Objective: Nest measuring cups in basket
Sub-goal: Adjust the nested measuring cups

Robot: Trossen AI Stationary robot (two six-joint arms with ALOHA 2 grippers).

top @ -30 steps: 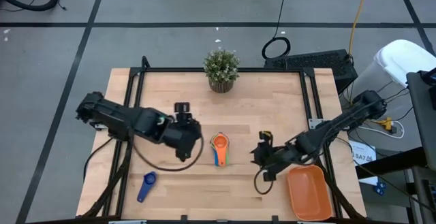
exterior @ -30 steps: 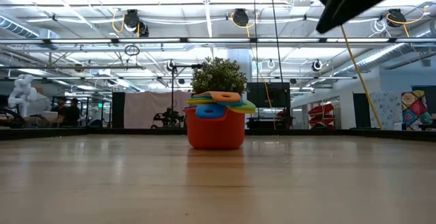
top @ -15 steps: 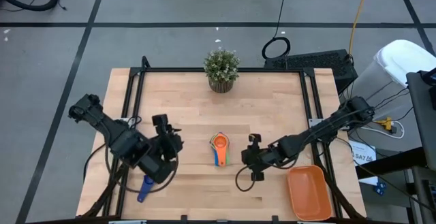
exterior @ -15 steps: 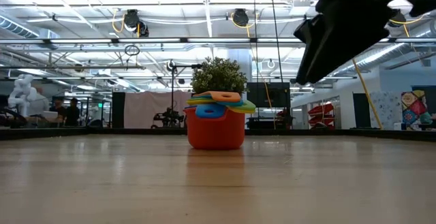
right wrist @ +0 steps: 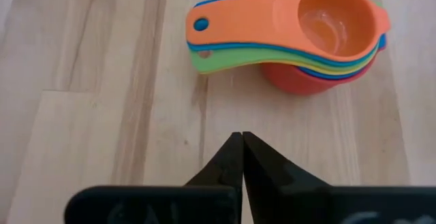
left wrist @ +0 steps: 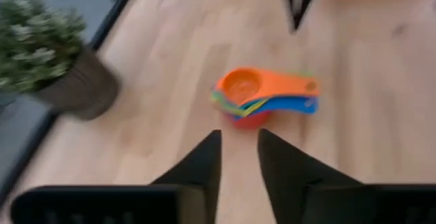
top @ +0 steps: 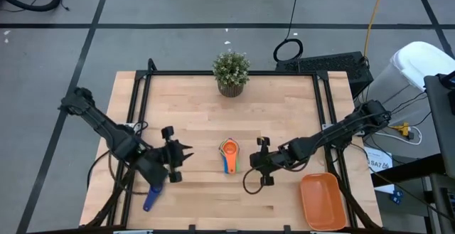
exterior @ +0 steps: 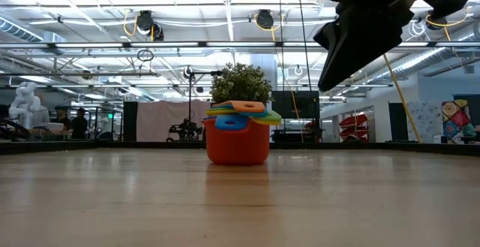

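A nested stack of measuring cups (top: 229, 154) stands on the table's middle, an orange cup on top and a red one at the bottom (right wrist: 300, 33) (left wrist: 262, 98) (exterior: 238, 134). A single blue cup (top: 151, 195) lies near the front left, partly under my left arm. The orange basket (top: 321, 200) sits at the front right corner. My left gripper (top: 185, 152) (left wrist: 238, 157) hovers left of the stack, open by a narrow gap with nothing in it. My right gripper (top: 251, 164) (right wrist: 242, 139) hovers just right of the stack, shut and holding nothing.
A small potted plant (top: 231, 72) stands at the table's far edge, behind the stack. Bare wood lies between the stack and each gripper. In the low view my right arm (exterior: 375, 22) hangs above the table, right of the stack.
My left gripper has drawn back toward the table's left and near edges and sunk lower, away from the stack, turning as it went. My right gripper has moved left toward the stack and come down a little. The cups have stayed put.
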